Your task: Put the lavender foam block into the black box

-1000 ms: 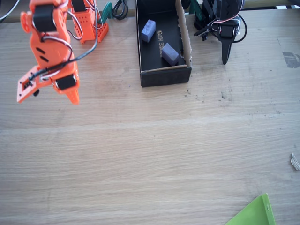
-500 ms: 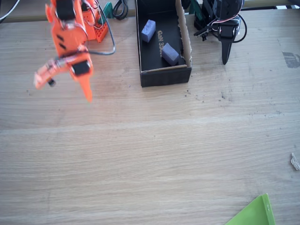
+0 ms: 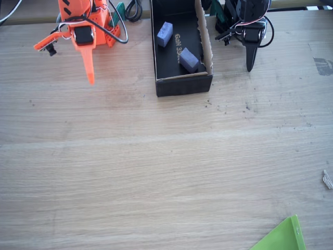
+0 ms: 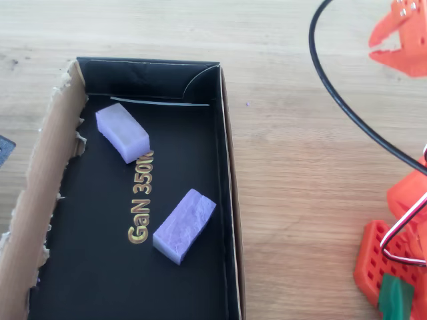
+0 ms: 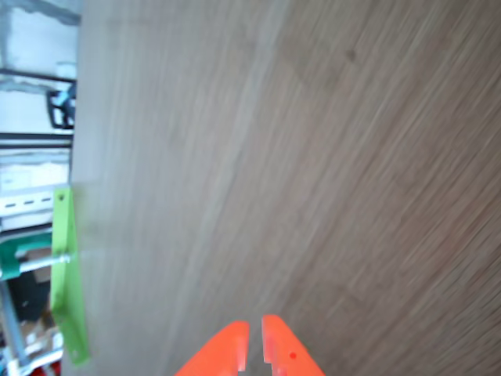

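Observation:
The lavender foam block [image 3: 164,34] [image 4: 185,225] lies on the floor of the black box [image 3: 182,86] [image 4: 227,167], beside the gold lettering. A darker greyish-purple block [image 3: 189,60] [image 4: 122,132] lies in the same box, closer to the brown cardboard flap [image 3: 205,36] [image 4: 40,200]. My orange gripper [image 3: 90,78] [image 5: 254,337] hangs over bare table well to the left of the box in the fixed view. Its fingertips are together with nothing between them.
The arm's orange base [image 3: 101,31] [image 4: 383,267] stands at the back edge, left of the box, with a black cable [image 4: 347,113] looping from it. A green sheet corner [image 3: 283,237] lies at the front right. A small scrap [image 3: 327,178] sits at the right edge.
The gripper has swung from the left side of the table toward the back edge and its base, rising and turning to point down. Both blocks stay in the box.

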### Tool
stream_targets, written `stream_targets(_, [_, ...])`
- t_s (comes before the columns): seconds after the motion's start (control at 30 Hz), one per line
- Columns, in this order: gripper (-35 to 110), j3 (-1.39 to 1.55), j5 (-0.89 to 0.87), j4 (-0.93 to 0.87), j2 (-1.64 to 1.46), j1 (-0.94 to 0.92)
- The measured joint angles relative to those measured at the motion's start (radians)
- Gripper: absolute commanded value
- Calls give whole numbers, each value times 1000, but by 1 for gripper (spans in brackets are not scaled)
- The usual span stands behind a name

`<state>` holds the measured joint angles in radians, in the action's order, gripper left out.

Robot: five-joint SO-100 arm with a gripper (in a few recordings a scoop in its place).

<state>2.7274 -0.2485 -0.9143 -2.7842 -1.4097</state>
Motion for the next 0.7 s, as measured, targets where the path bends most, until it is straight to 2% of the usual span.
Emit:
stream_targets(0.13, [0,109,-5,-29,-167,-12])
stream_targets(0.3, [0,120,-43,-54,-178,-5])
stream_targets(0.53, [0,121,-127,-311,-244,-26])
stream_targets(0.7, [0,121,-137,-362,-241,-31])
